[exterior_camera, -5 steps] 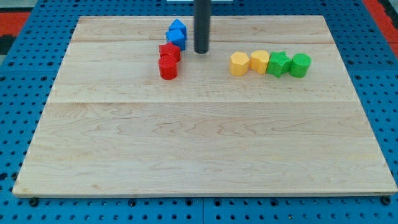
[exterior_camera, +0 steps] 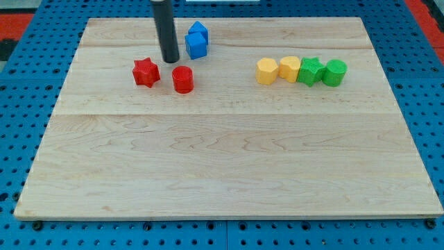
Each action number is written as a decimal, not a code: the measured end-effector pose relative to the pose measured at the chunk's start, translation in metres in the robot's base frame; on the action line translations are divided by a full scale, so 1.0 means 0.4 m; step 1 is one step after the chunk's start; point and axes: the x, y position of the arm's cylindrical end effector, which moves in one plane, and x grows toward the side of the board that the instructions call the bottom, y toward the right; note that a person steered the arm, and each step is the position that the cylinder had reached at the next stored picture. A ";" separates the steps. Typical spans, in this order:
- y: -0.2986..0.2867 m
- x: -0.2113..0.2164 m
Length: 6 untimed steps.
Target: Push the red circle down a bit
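The red circle [exterior_camera: 182,79] stands upright on the wooden board [exterior_camera: 222,160], left of centre near the view's top. My tip [exterior_camera: 170,60] is just above and a little left of it, close but apart. A red star [exterior_camera: 146,72] lies to the tip's lower left. Two blue blocks [exterior_camera: 197,40] sit touching each other right of the rod.
A row of touching blocks lies at the view's right: a yellow hexagon-like block [exterior_camera: 266,71], a yellow block [exterior_camera: 290,69], a green star [exterior_camera: 311,71] and a green cylinder [exterior_camera: 334,72]. Blue pegboard [exterior_camera: 28,104] surrounds the board.
My tip moved left, from right of the blue blocks to left of them. The red star slid left, away from the red circle. The red circle shifted slightly left and down.
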 end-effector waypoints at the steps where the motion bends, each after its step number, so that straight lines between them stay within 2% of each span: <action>1: 0.067 0.027; 3: 0.059 0.150; 4: 0.044 0.164; 5: 0.146 0.187; 6: 0.126 0.251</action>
